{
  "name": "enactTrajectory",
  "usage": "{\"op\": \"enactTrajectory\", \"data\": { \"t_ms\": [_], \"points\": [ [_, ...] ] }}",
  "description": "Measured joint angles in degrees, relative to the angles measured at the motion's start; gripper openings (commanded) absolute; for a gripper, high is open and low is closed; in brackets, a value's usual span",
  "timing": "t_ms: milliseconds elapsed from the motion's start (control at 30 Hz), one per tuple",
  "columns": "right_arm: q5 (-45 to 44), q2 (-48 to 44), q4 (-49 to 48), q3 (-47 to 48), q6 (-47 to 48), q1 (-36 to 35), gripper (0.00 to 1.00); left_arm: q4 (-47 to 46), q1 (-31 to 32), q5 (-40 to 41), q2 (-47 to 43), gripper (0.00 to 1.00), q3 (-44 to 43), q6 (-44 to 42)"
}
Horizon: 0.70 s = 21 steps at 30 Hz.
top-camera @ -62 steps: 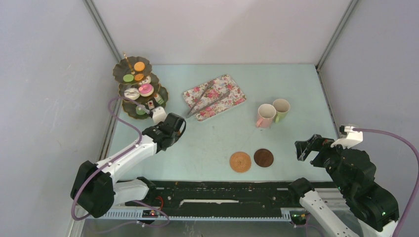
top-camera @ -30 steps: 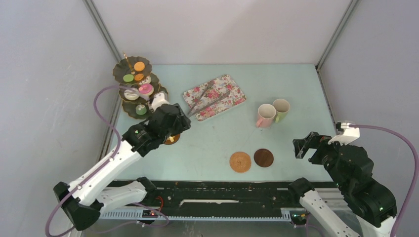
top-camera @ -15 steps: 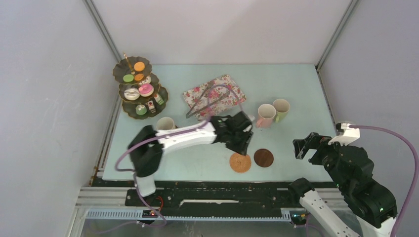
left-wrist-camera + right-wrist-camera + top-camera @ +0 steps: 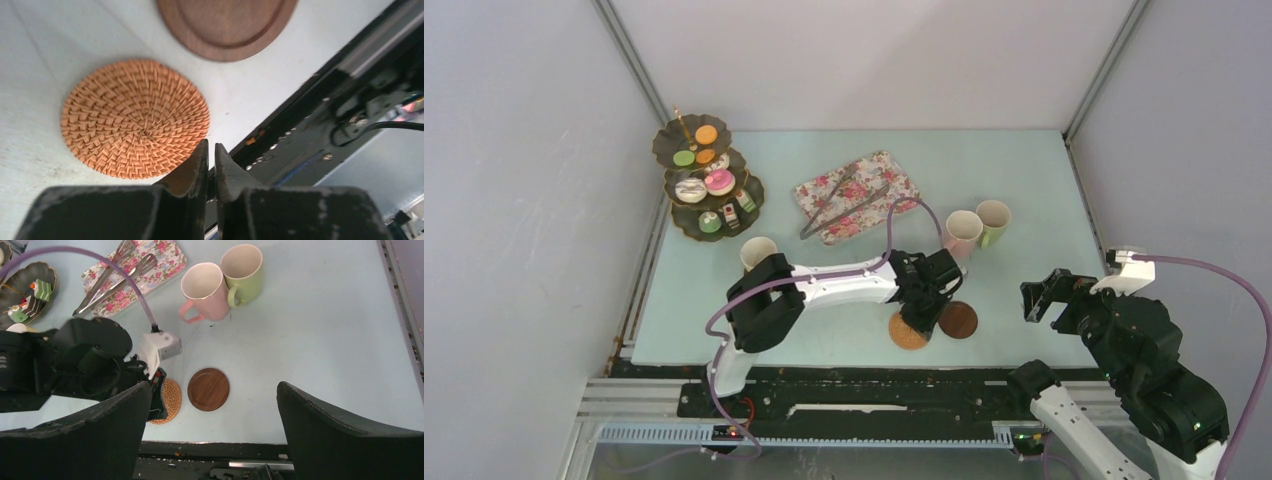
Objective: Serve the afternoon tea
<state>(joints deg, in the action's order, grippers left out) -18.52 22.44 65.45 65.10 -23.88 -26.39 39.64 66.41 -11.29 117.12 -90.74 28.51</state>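
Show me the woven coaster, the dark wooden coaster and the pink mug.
woven coaster (image 4: 135, 117): left wrist view, centre of its weave.
dark wooden coaster (image 4: 208, 389): right wrist view, middle of its top face.
pink mug (image 4: 209, 310): right wrist view, outer wall below the rim.

Top view: bright, even, diffuse light from overhead. The tabletop (image 4: 1024, 180) reads matt and uniform, and the shadows beneath the arms are soft-edged.

Left wrist view: the woven coaster (image 4: 135, 117) is sharp, its weave legible. The left fingers (image 4: 187, 175) at the bottom edge are dark and slightly out of focus. The frame rail (image 4: 350, 100) at right is dim.

Right wrist view: the right fingers (image 4: 340, 435) are underexposed and soft, while the tabletop beyond is evenly lit and in focus.
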Motion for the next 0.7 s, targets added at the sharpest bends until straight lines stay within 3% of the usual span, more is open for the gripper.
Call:
{"op": "enactTrajectory", "data": {
  "t_ms": [300, 700],
  "points": [
    [0.0, 0.0, 0.0, 0.0, 0.1, 0.0, 0.98, -0.8, 0.6, 4.2, 0.0, 0.01, 5.1, 0.1],
    [0.3, 0.0, 0.5, 0.0, -2.1, 0.0, 0.98, -10.0, -1.9, 6.0, -3.9, 0.00, 13.6, 2.6]
  ]
}}
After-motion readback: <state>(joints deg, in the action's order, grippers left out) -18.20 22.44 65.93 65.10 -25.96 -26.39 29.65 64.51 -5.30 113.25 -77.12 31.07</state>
